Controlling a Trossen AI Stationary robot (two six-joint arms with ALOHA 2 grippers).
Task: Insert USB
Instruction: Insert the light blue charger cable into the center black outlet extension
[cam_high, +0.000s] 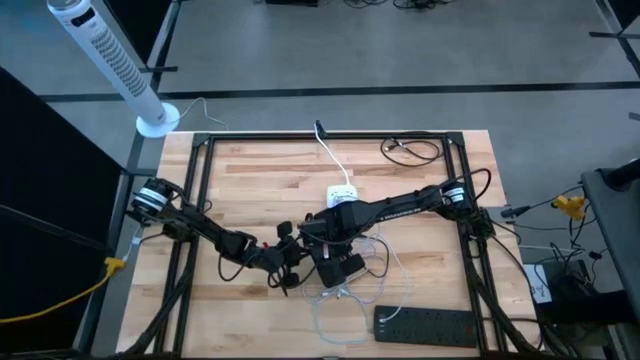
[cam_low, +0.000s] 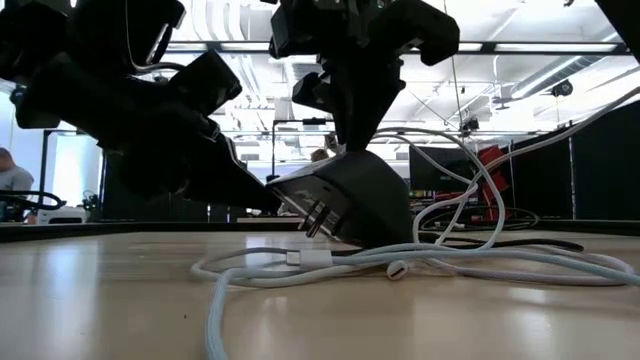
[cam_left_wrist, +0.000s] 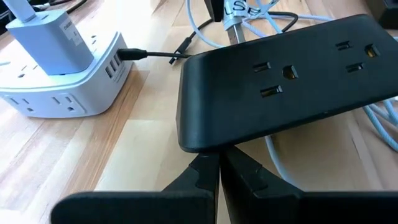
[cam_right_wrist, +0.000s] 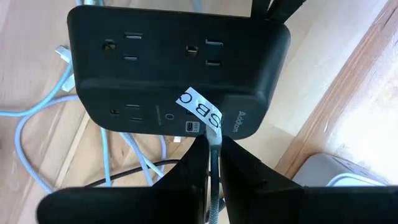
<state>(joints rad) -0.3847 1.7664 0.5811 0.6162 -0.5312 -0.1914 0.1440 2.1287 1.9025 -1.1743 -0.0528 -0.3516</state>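
Black outlet block (cam_right_wrist: 180, 62) tilted up off surface (cam_high: 250, 180), just beside white power hub (cam_left_wrist: 62, 93); left pincer (cam_left_wrist: 217, 163) shut, tips against block's near edge, propping it; right pincer (cam_right_wrist: 213, 146) closed tight on tagged USB cable (cam_right_wrist: 214, 134), plug tip right at block's small port (cam_right_wrist: 192, 127); cable thin, limp, light, likely to buckle if pushed from far back; best held close behind plug; block rigid, smooth-cased, probably slippery, needs firm bracing against push.
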